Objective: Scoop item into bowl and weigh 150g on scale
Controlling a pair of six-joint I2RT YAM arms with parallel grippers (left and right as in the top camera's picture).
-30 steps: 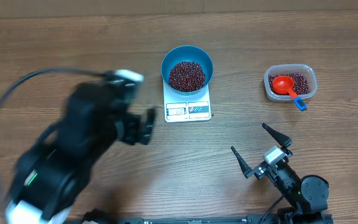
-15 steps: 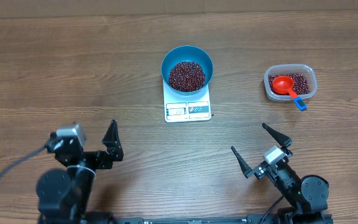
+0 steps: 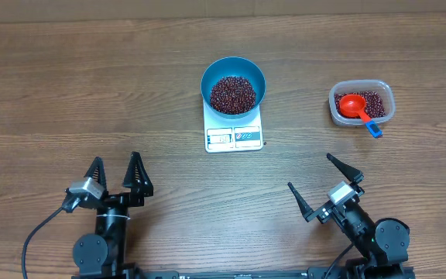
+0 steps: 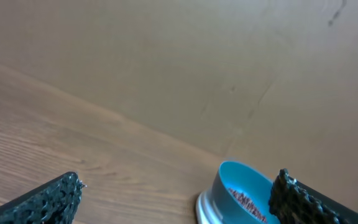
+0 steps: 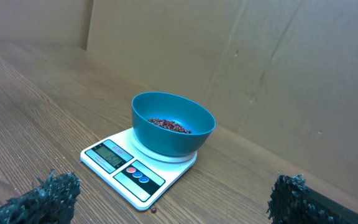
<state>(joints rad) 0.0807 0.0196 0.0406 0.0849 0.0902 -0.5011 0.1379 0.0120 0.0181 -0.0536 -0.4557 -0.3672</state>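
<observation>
The scale lies lengthwise front-to-back (display end frontmost, bowl behind).

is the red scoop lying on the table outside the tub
No, the red scoop rests inside the clear tub, on the beans, with only its blue handle end over the rim.

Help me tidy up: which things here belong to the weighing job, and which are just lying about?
Job: beans, bowl, scale, tub, red scoop.
Lying about: one dark speck, likely a stray bean, beside the scale.
</observation>
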